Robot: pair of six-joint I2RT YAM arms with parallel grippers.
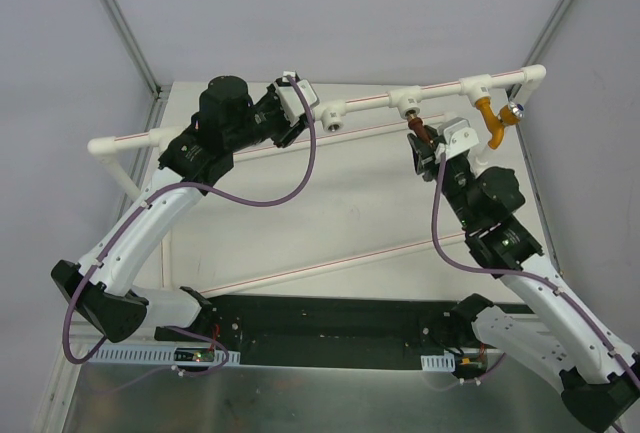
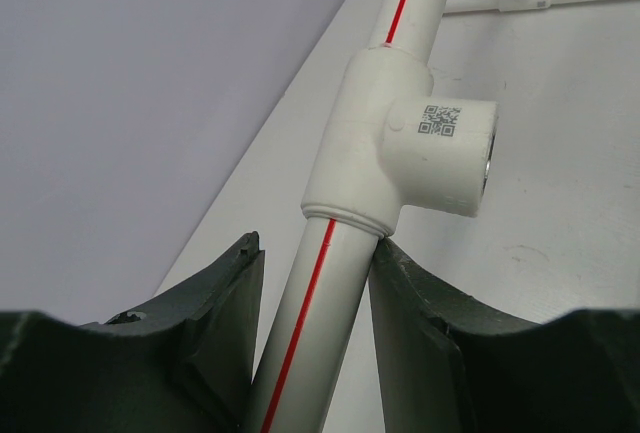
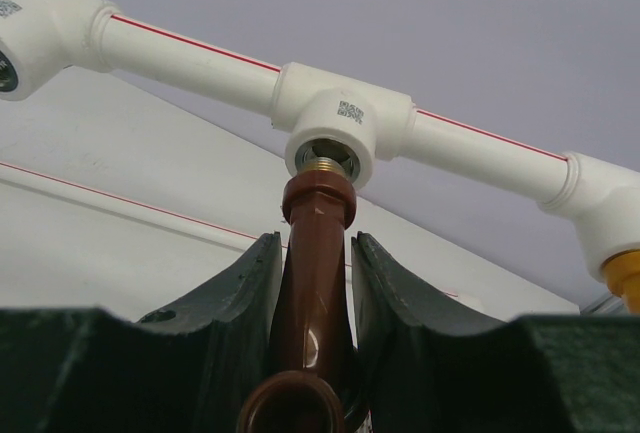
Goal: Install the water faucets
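A dark reddish-brown faucet (image 3: 315, 283) sits between my right gripper's (image 3: 313, 243) fingers, which are shut on its body. Its brass threaded end is in the metal-ringed hole of the middle white tee socket (image 3: 340, 118). In the top view the right gripper (image 1: 427, 150) holds this faucet (image 1: 418, 136) just below that tee (image 1: 405, 100). The orange-yellow faucet (image 1: 488, 118) hangs from the right tee, its shiny round end to the right; its top shows in the right wrist view (image 3: 625, 273). My left gripper (image 2: 315, 248) is shut on the white red-striped pipe (image 2: 310, 323) just below an empty tee (image 2: 410, 153); it also shows in the top view (image 1: 298, 118).
The pipe run (image 1: 250, 123) spans the back of the table from a left elbow to a right elbow. Two white pipes of the pipe frame's base lie on the table, one near the back (image 1: 350, 136) and one diagonal near the front edge. Metal frame posts (image 1: 120, 23) rise at the corners.
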